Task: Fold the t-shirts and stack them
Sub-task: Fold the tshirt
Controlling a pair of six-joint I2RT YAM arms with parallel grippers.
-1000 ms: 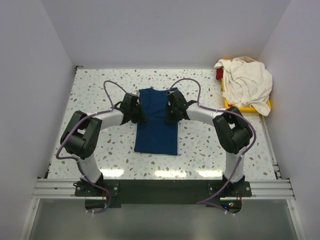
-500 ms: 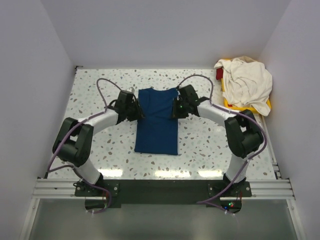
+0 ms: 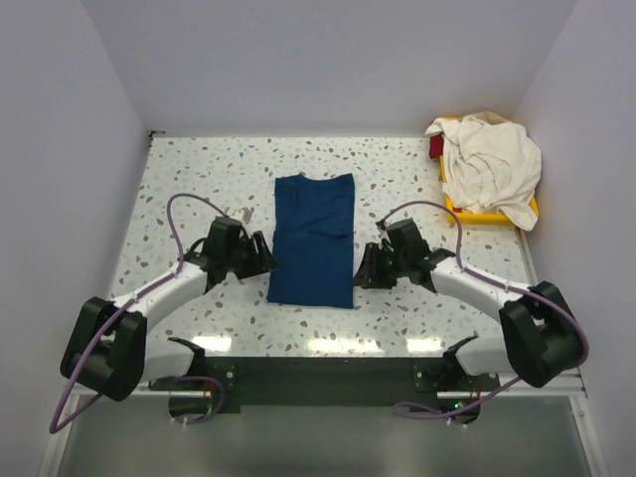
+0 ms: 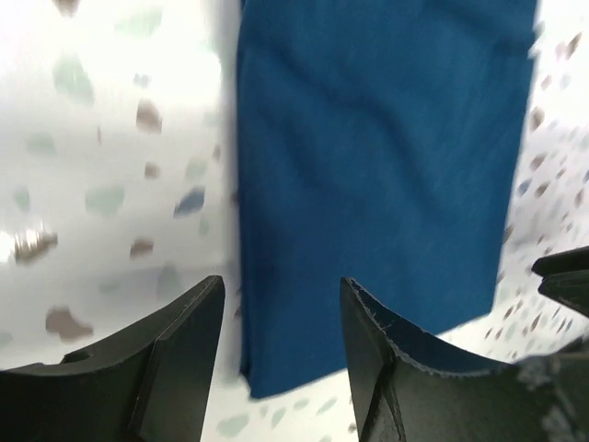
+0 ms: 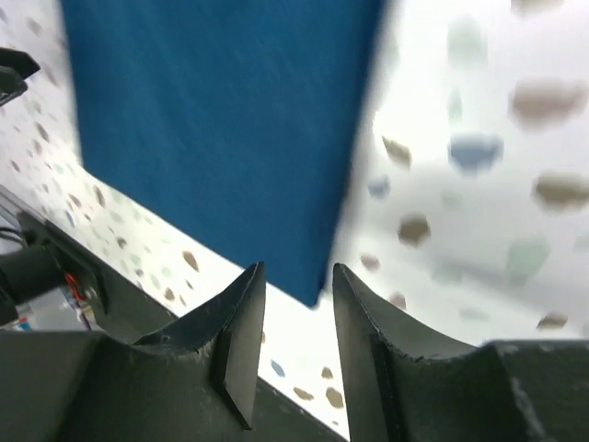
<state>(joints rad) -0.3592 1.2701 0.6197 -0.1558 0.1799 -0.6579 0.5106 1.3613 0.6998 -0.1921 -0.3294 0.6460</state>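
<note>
Navy t-shirt (image 3: 314,238) just beside left hand (image 3: 266,261)

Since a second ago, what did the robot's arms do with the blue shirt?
Both arms pulled back toward their bases. The left end effector and right end effector slid from the far part of the navy t-shirt down beside its near end, and both opened, holding nothing. The navy t-shirt stayed flat in its long fold, and the cream t-shirt stayed heaped on the yellow tray.
</note>
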